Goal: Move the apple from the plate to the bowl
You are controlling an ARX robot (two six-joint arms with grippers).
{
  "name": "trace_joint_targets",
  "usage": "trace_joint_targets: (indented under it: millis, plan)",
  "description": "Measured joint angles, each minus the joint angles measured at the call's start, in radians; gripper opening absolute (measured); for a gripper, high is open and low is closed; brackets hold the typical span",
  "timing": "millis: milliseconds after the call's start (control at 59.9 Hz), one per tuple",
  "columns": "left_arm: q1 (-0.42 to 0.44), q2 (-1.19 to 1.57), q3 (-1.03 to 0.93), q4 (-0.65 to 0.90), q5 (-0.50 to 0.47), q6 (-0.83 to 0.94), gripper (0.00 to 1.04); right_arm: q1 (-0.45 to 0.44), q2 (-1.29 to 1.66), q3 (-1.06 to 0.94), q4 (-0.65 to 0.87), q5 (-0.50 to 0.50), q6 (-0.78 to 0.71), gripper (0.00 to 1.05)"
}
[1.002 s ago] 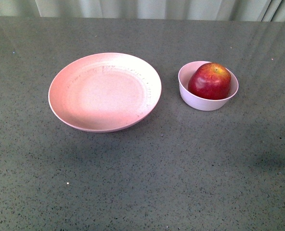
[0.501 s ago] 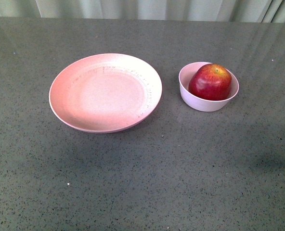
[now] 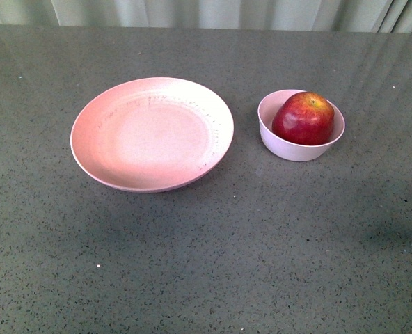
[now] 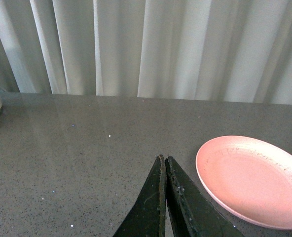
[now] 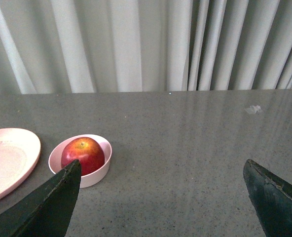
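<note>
Dark-red apple [image 3: 303,118] sits in bowl [image 3: 300,125]; plate [image 3: 152,133] bare. Left hand [image 4: 164,159] closed, empty; right hand [image 5: 161,197] spread wide, empty. Your one risk: a careless swing bumps the light bowl.

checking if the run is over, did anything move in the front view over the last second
Nothing visibly changed. The apple sits in the bowl as before, the plate lies bare to the left of the bowl, and no arm enters the front view.
</note>
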Motion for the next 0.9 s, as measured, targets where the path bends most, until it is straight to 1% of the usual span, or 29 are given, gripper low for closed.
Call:
trace_joint_targets:
  millis: [217, 234, 250, 334, 417, 651, 718, 735, 751, 802, 902]
  plan:
    - [0.0, 0.0, 0.0, 0.0, 0.0, 0.0, 0.02, 0.0, 0.0, 0.0, 0.0, 0.0, 0.0, 0.96]
    - [0.0, 0.0, 0.0, 0.0, 0.0, 0.0, 0.05, 0.0, 0.0, 0.0, 0.0, 0.0, 0.0, 0.96]
    - [0.0, 0.0, 0.0, 0.0, 0.0, 0.0, 0.1, 0.0, 0.0, 0.0, 0.0, 0.0, 0.0, 0.96]
    - [0.0, 0.0, 0.0, 0.0, 0.0, 0.0, 0.23, 0.0, 0.0, 0.0, 0.0, 0.0, 0.0, 0.96]
    - [0.0, 0.0, 0.0, 0.0, 0.0, 0.0, 0.39, 0.0, 0.0, 0.0, 0.0, 0.0, 0.0, 0.96]
    - [0.0, 0.0, 0.0, 0.0, 0.0, 0.0, 0.76, 0.0, 0.0, 0.0, 0.0, 0.0, 0.0, 0.96]
    - [0.0, 0.0, 0.0, 0.0, 0.0, 0.0, 0.9, 0.0, 0.0, 0.0, 0.0, 0.0, 0.0, 0.96]
    - [0.0, 0.0, 0.0, 0.0, 0.0, 0.0, 0.95, 0.0, 0.0, 0.0, 0.0, 0.0, 0.0, 0.96]
    - [0.0, 0.0, 0.0, 0.0, 0.0, 0.001, 0.97, 0.0, 0.0, 0.0, 0.0, 0.0, 0.0, 0.96]
    - [0.0, 0.0, 0.0, 0.0, 0.0, 0.001, 0.95, 0.0, 0.0, 0.0, 0.0, 0.0, 0.0, 0.96]
    - [0.0, 0.0, 0.0, 0.0, 0.0, 0.001, 0.96, 0.0, 0.0, 0.0, 0.0, 0.0, 0.0, 0.96]
